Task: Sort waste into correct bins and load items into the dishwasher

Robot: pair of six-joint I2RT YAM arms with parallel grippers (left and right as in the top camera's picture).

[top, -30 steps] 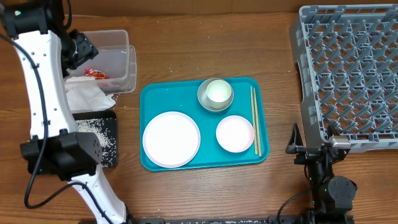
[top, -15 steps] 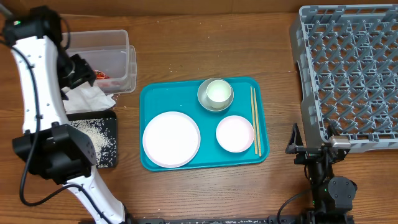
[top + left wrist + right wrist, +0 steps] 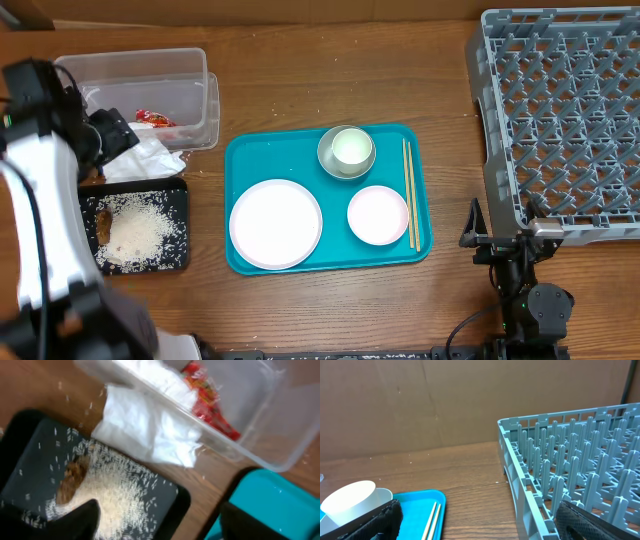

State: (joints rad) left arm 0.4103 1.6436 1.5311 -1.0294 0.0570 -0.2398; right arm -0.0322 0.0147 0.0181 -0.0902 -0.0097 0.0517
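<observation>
I see my left gripper [image 3: 160, 512] spread wide and empty over the black tray [image 3: 180, 200], which holds the rice [image 3: 140, 225] and brown lump [image 3: 70, 480]. The napkin [image 3: 145, 155] drapes over the rim of the clear tub [image 3: 190, 70], and the red wrapper [image 3: 155, 118] lies inside. My right gripper [image 3: 477, 515] is spread and empty beside the rack [image 3: 560, 110]; plate [image 3: 275, 223], dish [image 3: 377, 214], bowl [image 3: 346, 151] and chopsticks [image 3: 410, 195] sit on the teal tray [image 3: 240, 150].
</observation>
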